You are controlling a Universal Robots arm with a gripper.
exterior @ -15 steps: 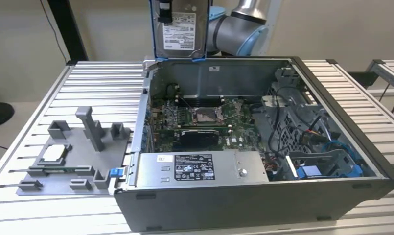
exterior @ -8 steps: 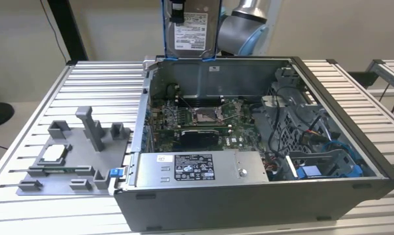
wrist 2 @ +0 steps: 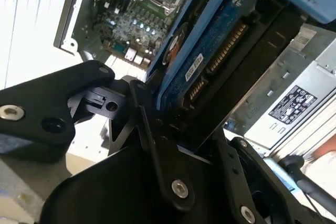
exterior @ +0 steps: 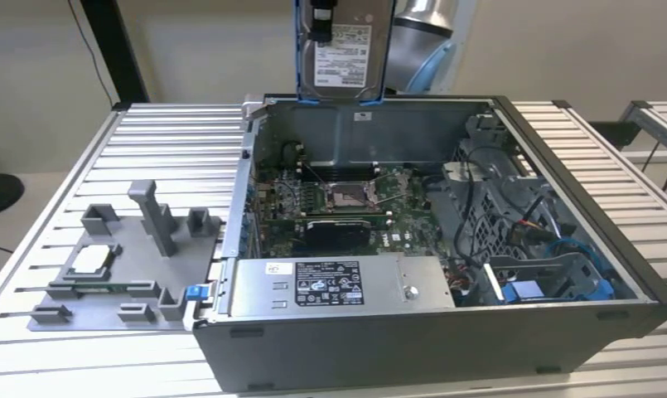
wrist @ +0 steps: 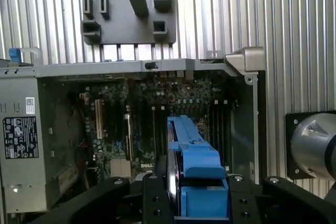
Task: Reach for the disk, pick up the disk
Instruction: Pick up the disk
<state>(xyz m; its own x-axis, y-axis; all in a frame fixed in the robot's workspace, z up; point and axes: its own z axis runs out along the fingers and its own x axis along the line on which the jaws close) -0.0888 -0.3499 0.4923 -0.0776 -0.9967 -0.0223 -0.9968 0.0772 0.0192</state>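
Observation:
The disk (exterior: pixel 345 51) hangs upright above the back wall of the open computer case (exterior: pixel 422 348). Its white label faces the exterior camera and blue rails run down its edges. My gripper (exterior: pixel 324 15) holds it from above at the picture's top edge. In the second wrist view the black fingers (wrist 2: pixel 152 129) are shut against the disk (wrist 2: pixel 210 51), whose blue circuit side and connector show. In the first wrist view the disk's blue rail (wrist: pixel 191 153) rises from between the fingers, over the motherboard (wrist: pixel 136 114).
The case lies open on a slatted metal table (exterior: pixel 167 133). Inside are the motherboard (exterior: pixel 345 199), a silver power supply box (exterior: pixel 333 283) with a sticker, and cables (exterior: pixel 532 240). On the exterior view's left, a grey fixture plate (exterior: pixel 123 282) holds a small square chip (exterior: pixel 94 259).

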